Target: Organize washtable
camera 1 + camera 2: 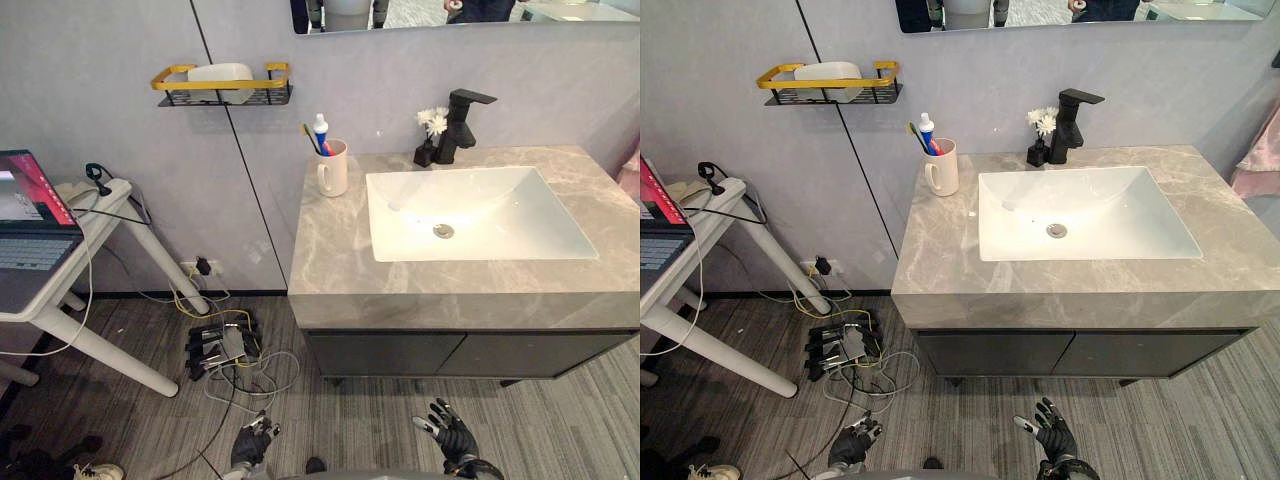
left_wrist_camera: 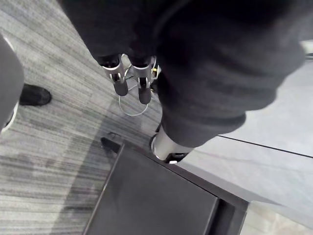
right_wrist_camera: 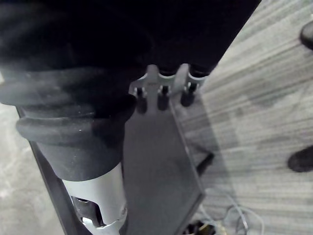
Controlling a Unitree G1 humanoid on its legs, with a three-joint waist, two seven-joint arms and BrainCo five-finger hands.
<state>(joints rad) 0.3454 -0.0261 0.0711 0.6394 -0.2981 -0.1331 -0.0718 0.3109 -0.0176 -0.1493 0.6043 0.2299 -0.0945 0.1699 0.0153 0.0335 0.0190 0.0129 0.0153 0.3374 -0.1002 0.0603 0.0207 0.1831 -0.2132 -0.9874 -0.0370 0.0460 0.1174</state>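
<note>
The tabletop looks tidy already. A white mug holding a toothbrush and toothpaste stands upright at 10 o'clock from the sink. The black tap is at the sink's 12 o'clock edge, with the flowers just beside it at its 9 o'clock. Nothing loose lies on the stone that I can make out, so the job is either barely begun or nearly over – I cannot tell which. The wall shelf, off at 10 o'clock, carries a white dish. Both arms hang low before the cabinet – left hand at 7 o'clock, right hand at 5 o'clock – each released, fingers loose, grasping nothing, well apart from the tabletop
</note>
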